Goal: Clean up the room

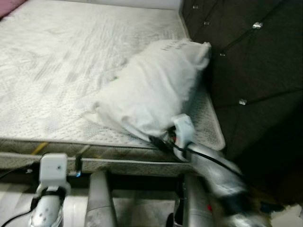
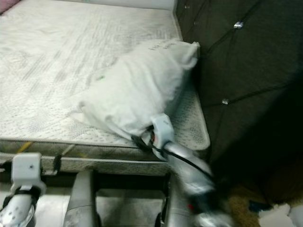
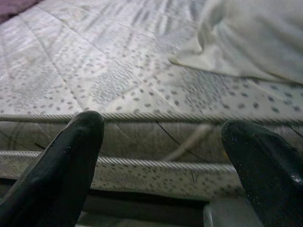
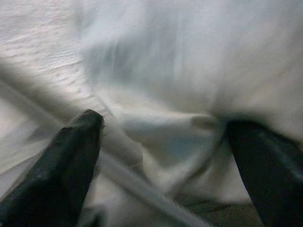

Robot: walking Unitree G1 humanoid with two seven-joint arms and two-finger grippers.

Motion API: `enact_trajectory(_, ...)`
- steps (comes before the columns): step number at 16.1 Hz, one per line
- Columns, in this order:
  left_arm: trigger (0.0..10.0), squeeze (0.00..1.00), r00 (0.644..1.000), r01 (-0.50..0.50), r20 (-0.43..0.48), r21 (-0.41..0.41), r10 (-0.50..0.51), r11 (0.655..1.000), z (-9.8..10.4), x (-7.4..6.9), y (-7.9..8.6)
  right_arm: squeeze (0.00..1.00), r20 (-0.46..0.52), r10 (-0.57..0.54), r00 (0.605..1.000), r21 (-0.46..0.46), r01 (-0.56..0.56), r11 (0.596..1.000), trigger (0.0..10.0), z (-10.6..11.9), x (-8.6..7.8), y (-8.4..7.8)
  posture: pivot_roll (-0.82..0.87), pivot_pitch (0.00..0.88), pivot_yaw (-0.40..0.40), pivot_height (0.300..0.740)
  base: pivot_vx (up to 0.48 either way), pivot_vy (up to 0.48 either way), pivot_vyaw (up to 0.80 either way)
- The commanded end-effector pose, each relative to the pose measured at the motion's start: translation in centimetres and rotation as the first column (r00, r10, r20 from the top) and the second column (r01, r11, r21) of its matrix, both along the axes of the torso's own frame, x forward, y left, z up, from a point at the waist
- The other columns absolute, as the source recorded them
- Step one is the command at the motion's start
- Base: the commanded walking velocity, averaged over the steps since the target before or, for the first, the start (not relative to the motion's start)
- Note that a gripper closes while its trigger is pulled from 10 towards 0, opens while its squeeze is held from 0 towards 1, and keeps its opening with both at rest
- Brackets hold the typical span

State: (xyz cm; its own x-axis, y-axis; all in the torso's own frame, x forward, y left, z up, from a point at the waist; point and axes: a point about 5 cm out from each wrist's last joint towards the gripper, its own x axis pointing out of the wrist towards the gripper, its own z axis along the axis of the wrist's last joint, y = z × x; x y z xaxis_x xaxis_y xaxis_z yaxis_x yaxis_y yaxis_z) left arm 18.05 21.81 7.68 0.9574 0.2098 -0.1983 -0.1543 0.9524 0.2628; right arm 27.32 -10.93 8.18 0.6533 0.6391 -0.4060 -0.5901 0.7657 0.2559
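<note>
A white pillow [image 1: 154, 90] lies on the bare mattress [image 1: 61, 71] of the bed, at the mattress's right side, close to the near edge and with its far corner up against the dark tufted headboard [image 1: 251, 71]. The pillow lies slantwise, its near end reaching almost to the mattress's piped border.

The right claw [image 4: 161, 142] is at that near end of the pillow. In the right wrist view its two black fingers [image 4: 71, 156] stand spread wide, with the white cloth bunched between them and touching the right one at most; the fingers are parted, not clenched. The right arm [image 1: 213, 170] reaches up from below the bed's edge to this spot.

The left claw [image 3: 165, 146] is released too, its fingers wide apart and holding nothing, held low in front of the mattress's side. The left arm [image 1: 49, 189] is below the bed's edge, well apart from the pillow.

The head views are somewhat blurred.
</note>
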Motion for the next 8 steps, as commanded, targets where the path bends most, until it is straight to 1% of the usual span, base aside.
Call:
enact_trajectory(1,10.0,0.00,1.000,0.015,0.004,0.001,-0.015,1.000,0.0,0.2,-0.1,0.00,-0.017,0.066,0.998,0.041,-0.065,0.997,10.0,0.4,-0.6,0.0,0.16,0.031,-0.051,0.532,0.000,0.000,0.00)
enact_trajectory(2,10.0,0.00,0.999,0.034,0.012,0.000,-0.034,0.999,0.1,0.8,-0.3,0.00,-0.065,0.228,0.971,0.049,-0.225,0.973,10.0,0.2,-3.0,-1.3,0.14,0.032,-0.038,0.532,0.000,0.000,0.00)
enact_trajectory(3,10.0,0.00,0.999,0.037,0.014,0.001,-0.037,0.999,0.2,1.0,-0.3,0.00,-0.079,0.247,0.966,0.029,-0.246,0.969,10.0,0.0,-3.3,-1.9,0.14,0.032,-0.035,0.532,0.000,0.000,0.00)
enact_trajectory(4,10.0,0.00,0.999,0.042,0.015,0.000,-0.042,0.999,0.2,1.2,-0.3,0.00,-0.078,0.271,0.960,-0.015,-0.273,0.962,10.0,-0.2,-3.5,-2.4,0.13,0.032,-0.031,0.532,0.000,0.000,0.00)
enact_trajectory(5,10.0,0.00,0.999,0.045,0.015,-0.003,-0.045,0.999,0.2,1.3,-0.4,0.00,-0.066,0.227,0.972,-0.045,-0.230,0.972,10.0,-0.3,-2.9,-2.6,0.13,0.032,-0.029,0.532,0.000,0.000,0.00)
enact_trajectory(6,10.0,0.00,0.999,0.048,0.016,-0.005,-0.048,0.999,0.2,1.4,-0.5,0.00,-0.050,0.184,0.982,-0.061,-0.186,0.981,10.0,-0.3,-2.3,-2.4,0.14,0.030,-0.030,0.532,0.000,0.000,0.00)
enact_trajectory(7,10.0,0.00,0.999,0.049,0.016,-0.005,-0.049,0.999,0.2,1.4,-0.6,0.00,-0.038,0.169,0.985,-0.070,-0.171,0.983,10.0,-0.3,-2.0,-2.2,0.14,0.030,-0.030,0.532,0.000,0.000,0.00)
enact_trajectory(8,10.0,0.00,0.999,0.050,0.020,-0.008,-0.050,0.999,0.3,1.4,-0.7,0.00,0.001,0.092,0.996,-0.050,-0.092,0.995,10.0,0.3,-1.0,-1.4,0.14,0.029,-0.033,0.532,0.000,0.000,0.00)
